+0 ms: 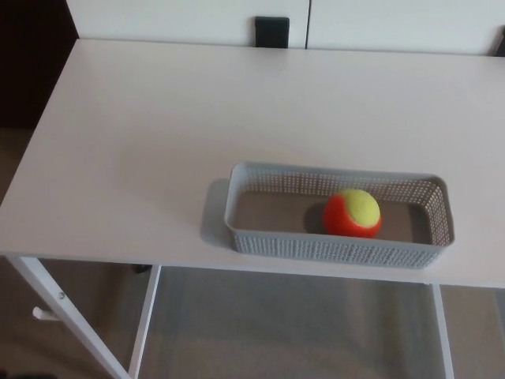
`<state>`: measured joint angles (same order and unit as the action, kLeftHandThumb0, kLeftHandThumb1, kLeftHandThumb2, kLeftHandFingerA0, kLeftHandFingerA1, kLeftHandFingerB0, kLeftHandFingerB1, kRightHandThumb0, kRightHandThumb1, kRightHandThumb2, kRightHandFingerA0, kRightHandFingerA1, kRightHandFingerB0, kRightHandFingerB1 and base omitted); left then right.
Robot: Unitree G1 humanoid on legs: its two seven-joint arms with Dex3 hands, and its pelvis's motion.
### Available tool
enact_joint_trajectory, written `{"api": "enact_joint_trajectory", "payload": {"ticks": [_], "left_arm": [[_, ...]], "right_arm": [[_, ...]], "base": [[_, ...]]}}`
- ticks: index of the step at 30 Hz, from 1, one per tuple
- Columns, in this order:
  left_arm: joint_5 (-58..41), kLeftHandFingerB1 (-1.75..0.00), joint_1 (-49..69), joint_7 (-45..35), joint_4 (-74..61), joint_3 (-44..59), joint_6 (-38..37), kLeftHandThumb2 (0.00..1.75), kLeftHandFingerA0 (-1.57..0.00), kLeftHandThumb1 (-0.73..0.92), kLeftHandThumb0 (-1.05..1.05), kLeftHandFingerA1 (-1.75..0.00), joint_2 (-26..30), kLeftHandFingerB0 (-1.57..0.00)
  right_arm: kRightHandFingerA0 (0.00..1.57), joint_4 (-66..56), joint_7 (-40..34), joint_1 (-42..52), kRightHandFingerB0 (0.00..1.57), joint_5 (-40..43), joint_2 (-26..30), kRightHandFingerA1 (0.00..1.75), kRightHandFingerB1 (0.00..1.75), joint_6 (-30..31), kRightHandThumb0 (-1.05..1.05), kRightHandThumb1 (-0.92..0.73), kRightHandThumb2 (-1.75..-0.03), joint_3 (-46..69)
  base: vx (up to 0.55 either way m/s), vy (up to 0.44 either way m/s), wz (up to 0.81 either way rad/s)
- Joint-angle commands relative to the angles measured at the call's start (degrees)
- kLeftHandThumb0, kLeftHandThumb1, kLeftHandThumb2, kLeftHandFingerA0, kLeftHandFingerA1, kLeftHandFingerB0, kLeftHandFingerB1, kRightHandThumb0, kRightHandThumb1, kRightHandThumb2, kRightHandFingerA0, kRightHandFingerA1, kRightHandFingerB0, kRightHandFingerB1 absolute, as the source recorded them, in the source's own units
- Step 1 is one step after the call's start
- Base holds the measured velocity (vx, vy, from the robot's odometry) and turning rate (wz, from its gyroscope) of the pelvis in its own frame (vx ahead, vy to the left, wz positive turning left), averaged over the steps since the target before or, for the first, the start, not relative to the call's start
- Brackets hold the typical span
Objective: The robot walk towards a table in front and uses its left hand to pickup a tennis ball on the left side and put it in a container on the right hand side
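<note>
One orange and yellow-green felt tennis ball is lying inside the grey perforated plastic rectangular basket, right of its middle; the basket is sitting near the front edge of the white flat table; neither robot hand is showing, so its state cannot be told.

the one head view looks down and forward over the table from its near edge.

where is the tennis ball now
In the head view the tennis ball lies inside the grey basket, near its middle, by the white table's front right edge.
</note>
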<state>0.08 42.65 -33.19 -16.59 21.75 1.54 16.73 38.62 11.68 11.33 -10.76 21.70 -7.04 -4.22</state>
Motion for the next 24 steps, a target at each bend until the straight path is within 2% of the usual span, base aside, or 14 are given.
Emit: {"api": "enact_joint_trajectory", "payload": {"ticks": [1, 4, 5, 9, 10, 11, 12, 15, 16, 17, 18, 19, 21, 24], "left_arm": [[13.45, -0.36, -10.93, 7.51, 30.56, -11.97, -15.59, 0.58, -0.34, 0.6, -0.54, -0.41, 4.22, -0.31], [16.68, -0.33, -15.56, 12.76, 35.23, -15.13, -11.28, 0.58, -0.3, 0.6, -0.52, -0.38, 3.15, -0.26], [16.26, -0.5, -17.68, 13.54, 36.9, -15.77, -9.99, 0.96, -0.11, 0.43, -0.28, -0.52, 2.5, -0.09], [15.68, -0.5, -22.71, 17.87, 43.25, -17.19, -9.54, 0.97, -0.1, 0.45, -0.28, -0.52, 0.37, -0.08], [15.34, -0.51, -23.1, 19.24, 44.77, -17.32, -10.59, 0.98, -0.09, 0.47, -0.27, -0.52, -0.13, -0.08], [15.25, -0.5, -24.63, 21.88, 49.09, -17.21, -11.86, 0.99, -0.08, 0.48, -0.29, -0.52, -0.71, -0.07], [15.22, -0.5, -25.7, 24.42, 53.25, -17.1, -13.16, 1.0, -0.08, 0.5, -0.29, -0.52, -0.95, -0.06], [15.98, -0.5, -27.24, 28.63, 59.46, -17.85, -14.44, 1.0, -0.08, 0.49, -0.28, -0.52, -0.33, -0.07], [15.55, -0.5, -27.76, 28.65, 60.71, -17.76, -14.5, 1.0, -0.08, 0.5, -0.28, -0.52, -0.19, -0.06], [14.92, -0.5, -28.63, 28.74, 62.81, -17.64, -14.72, 1.0, -0.08, 0.5, -0.28, -0.52, 0.01, -0.06], [14.31, -0.5, -29.19, 28.48, 64.53, -17.28, -15.37, 1.0, -0.09, 0.49, -0.28, -0.52, 0.82, -0.07], [13.46, -0.5, -29.78, 28.19, 66.04, -16.74, -15.59, 1.0, -0.09, 0.48, -0.3, -0.52, 1.43, -0.07], [12.23, -0.5, -30.88, 27.79, 68.36, -16.13, -16.24, 0.99, -0.09, 0.46, -0.3, -0.52, 2.28, -0.07], [10.37, -0.5, -31.54, 26.0, 69.71, -15.55, -17.27, 0.99, -0.09, 0.47, -0.3, -0.52, 2.28, -0.07]], "right_arm": [[0.36, 4.03, -2.05, -0.69, 0.28, 0.62, -0.31, 0.63, 0.55, -2.92, -0.11, -0.5, -0.9, 1.1], [0.35, 3.72, -1.57, -0.12, 0.28, 1.14, -0.21, 0.62, 0.55, -3.23, -0.11, -0.5, -0.9, 1.49], [0.36, 3.92, -1.44, -0.35, 0.28, 1.46, -0.24, 0.63, 0.55, -3.15, -0.11, -0.5, -0.9, 1.8], [0.38, 3.3, -1.55, 0.6, 0.28, 1.46, -0.04, 0.64, 0.55, -3.25, -0.11, -0.5, -0.9, 2.03], [0.41, 3.2, -1.39, 0.96, 0.37, 1.29, 0.21, 0.59, 0.47, -3.45, -0.15, -0.69, -0.6, 1.97], [0.4, 3.08, -1.49, 0.94, 0.36, 1.2, 0.23, 0.57, 0.46, -3.39, -0.14, -0.69, -0.6, 1.98], [0.34, 2.87, -1.57, 0.93, 0.27, 1.13, 0.15, 0.61, 0.54, -3.24, -0.1, -0.51, -0.9, 1.97], [0.34, 2.71, -1.66, 0.83, 0.27, 1.02, 0.06, 0.61, 0.54, -3.17, -0.1, -0.51, -0.9, 1.94], [0.41, 2.73, -1.69, 0.78, 0.37, 0.92, 0.15, 0.56, 0.46, -3.35, -0.13, -0.69, -0.59, 1.89], [0.41, 2.77, -1.74, 0.7, 0.37, 0.76, 0.27, 0.56, 0.46, -3.63, -0.13, -0.69, -0.59, 1.82], [0.37, 2.89, -1.88, 0.15, 0.28, 0.38, 0.62, 0.62, 0.55, -2.9, -0.11, -0.5, -0.9, 1.72], [0.42, 3.12, -1.87, -0.39, 0.38, 0.27, 0.77, 0.59, 0.47, -2.61, -0.13, -0.68, -0.6, 1.71], [0.37, 2.88, -1.85, -0.85, 0.28, 0.29, 0.68, 0.63, 0.55, -2.32, -0.11, -0.5, -0.9, 1.7], [0.37, 1.83, -2.11, -0.03, 0.28, -0.29, 0.95, 0.62, 0.54, -2.93, -0.12, -0.5, -0.89, 1.33]], "base": [[0.0, 0.0, 0.0], [0.0, 0.0, 0.0], [0.0, 0.0, 0.0], [0.0, 0.0, 0.0], [0.0, 0.0, 0.0], [0.0, 0.0, 0.0], [0.0, 0.0, 0.0], [0.0, 0.0, 0.0], [0.0, 0.0, 0.0], [0.0, 0.0, 0.0], [0.0, 0.0, 0.0], [0.0, 0.0, 0.0], [0.0, 0.0, 0.0], [0.0, 0.0, 0.0]]}}
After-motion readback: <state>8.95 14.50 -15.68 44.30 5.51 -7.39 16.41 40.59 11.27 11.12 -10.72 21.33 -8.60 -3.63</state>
